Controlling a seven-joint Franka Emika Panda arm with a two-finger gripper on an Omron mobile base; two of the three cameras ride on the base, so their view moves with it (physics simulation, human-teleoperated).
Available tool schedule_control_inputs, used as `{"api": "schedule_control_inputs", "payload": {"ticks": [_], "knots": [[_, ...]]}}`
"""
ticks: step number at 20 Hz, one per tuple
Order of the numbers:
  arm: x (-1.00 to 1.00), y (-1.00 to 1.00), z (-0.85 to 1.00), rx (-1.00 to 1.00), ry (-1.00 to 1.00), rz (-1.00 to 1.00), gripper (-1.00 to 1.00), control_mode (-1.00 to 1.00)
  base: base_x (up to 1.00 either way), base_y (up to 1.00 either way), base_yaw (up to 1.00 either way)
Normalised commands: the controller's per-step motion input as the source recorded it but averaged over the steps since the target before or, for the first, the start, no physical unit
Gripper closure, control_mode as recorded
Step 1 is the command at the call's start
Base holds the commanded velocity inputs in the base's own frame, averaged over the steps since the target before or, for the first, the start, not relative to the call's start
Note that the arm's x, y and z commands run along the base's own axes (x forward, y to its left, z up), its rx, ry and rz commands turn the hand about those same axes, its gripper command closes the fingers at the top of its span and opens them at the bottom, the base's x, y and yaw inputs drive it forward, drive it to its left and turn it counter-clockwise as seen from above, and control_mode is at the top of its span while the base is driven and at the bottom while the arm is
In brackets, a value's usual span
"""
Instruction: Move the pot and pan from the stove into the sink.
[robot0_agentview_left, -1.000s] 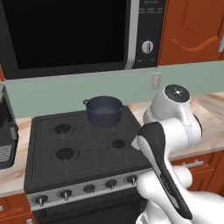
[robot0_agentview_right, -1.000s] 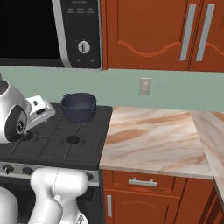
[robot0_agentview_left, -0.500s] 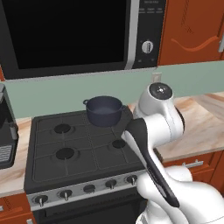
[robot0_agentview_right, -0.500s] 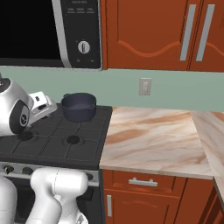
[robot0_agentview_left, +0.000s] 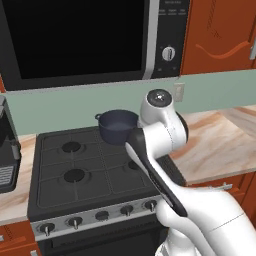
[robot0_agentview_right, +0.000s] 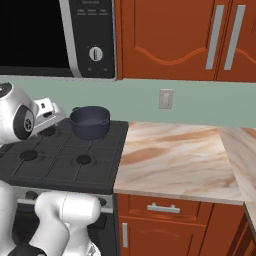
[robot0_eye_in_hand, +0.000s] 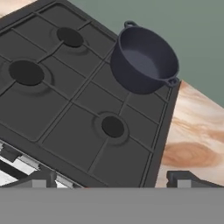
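The dark blue-grey pot (robot0_agentview_left: 117, 127) (robot0_agentview_right: 90, 121) (robot0_eye_in_hand: 142, 59) stands upright on the back right burner of the black stove (robot0_agentview_left: 75, 170) (robot0_agentview_right: 60, 160) (robot0_eye_in_hand: 65, 100). It looks empty. My gripper (robot0_eye_in_hand: 111, 179) hovers open over the stove's front right part, short of the pot, its two fingertips (robot0_eye_in_hand: 39, 179) wide apart with nothing between them. In the left base view my arm's upper link covers the pot's right side. The pan and the sink are out of view.
A microwave (robot0_agentview_left: 75, 40) hangs low over the stove. A marbled beige counter (robot0_agentview_right: 175, 155) runs to the right, with a wall outlet (robot0_agentview_right: 165, 98) behind it. A dark appliance (robot0_agentview_left: 7, 155) stands left of the stove. Knobs (robot0_agentview_left: 100, 216) line the stove's front strip.
My arm has swung left over the stove, bringing the hand a little closer to the pot. The pot has not moved and the jaws stay open.
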Motion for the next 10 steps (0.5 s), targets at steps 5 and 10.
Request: {"api": "schedule_control_inputs", "payload": {"ticks": [5,10], "knots": [[0.34,0.06,-0.08,-0.01,-0.01,-0.01,-1.00,-1.00,0.00,0.00,0.00],[0.32,0.02,-0.13,-0.01,-0.02,0.00,-1.00,-1.00,0.00,0.00,0.00]]}}
